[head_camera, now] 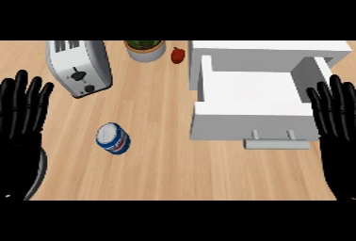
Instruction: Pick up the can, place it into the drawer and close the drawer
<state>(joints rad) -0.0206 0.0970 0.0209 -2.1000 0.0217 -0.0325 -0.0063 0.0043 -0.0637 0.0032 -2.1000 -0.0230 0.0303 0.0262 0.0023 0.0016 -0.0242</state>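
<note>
A blue and white can (112,138) stands upright on the wooden counter, left of centre. A white drawer (250,101) stands pulled open at the right, its inside bare, with a grey handle (276,142) on its front. My left hand (21,110) rests open at the left edge, fingers up, well left of the can. At the right edge my right hand (337,113) rests open, fingers up, just beside the drawer's right wall. Neither hand touches anything.
A silver toaster (78,67) sits at the back left. A potted plant (144,49) and a small red pepper (178,55) stand at the back, between the toaster and the white cabinet (268,49) that holds the drawer.
</note>
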